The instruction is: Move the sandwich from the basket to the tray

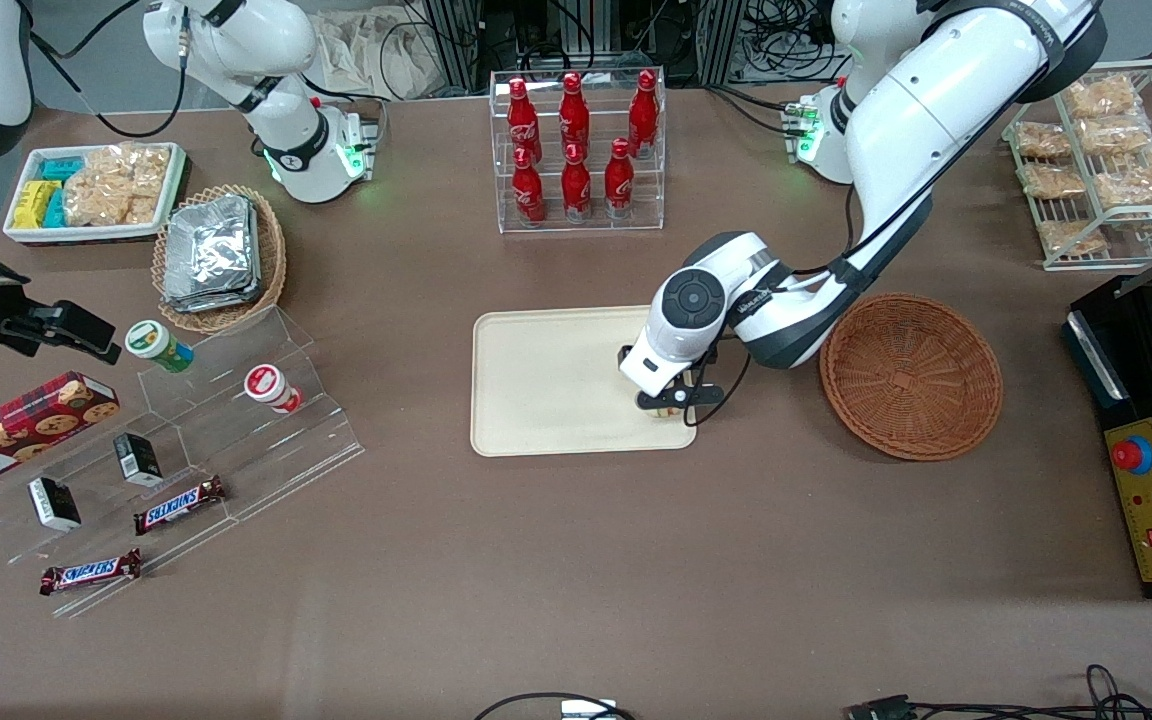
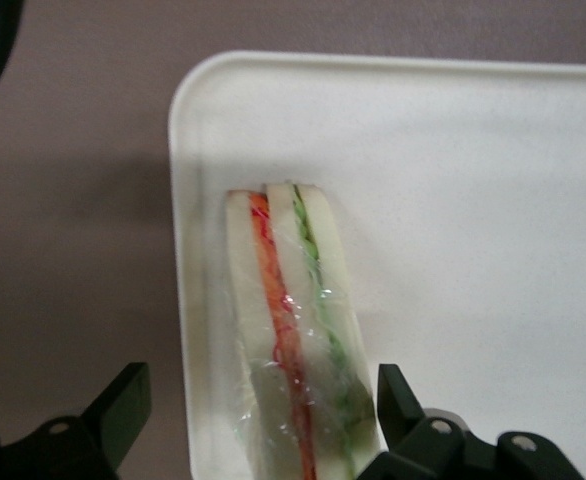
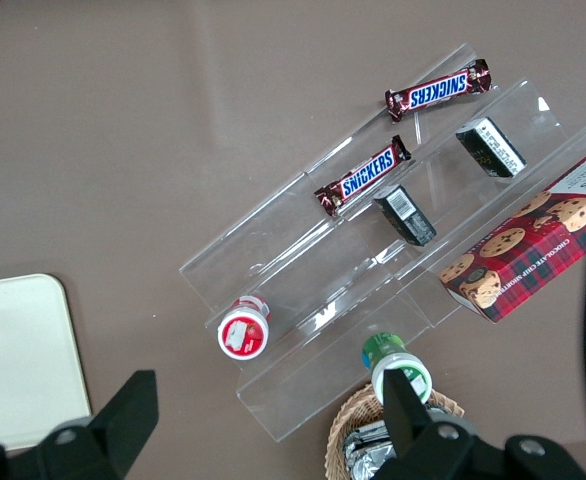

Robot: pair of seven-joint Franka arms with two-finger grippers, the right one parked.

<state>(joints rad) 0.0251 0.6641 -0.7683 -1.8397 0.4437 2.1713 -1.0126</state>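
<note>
- Sandwich (image 2: 293,330) lies flat on the tray (image 2: 473,200), along its edge nearest the basket (image 1: 911,375), about midway.
- My gripper (image 2: 258,410) straddles it, fingers spread and clear of the wrap; I judge it released.
- Basket shows empty, consistent with delivery.

The sandwich (image 2: 298,330) wears glossy, crinkled clear wrap and lies on the tray (image 1: 546,385), smooth matt cream plastic. Above it hangs the pincer (image 1: 667,403), black matt fingers spread. Beside the tray, the basket (image 1: 911,375) is rough reddish wicker on the matt brown worktop (image 1: 576,560).
</note>
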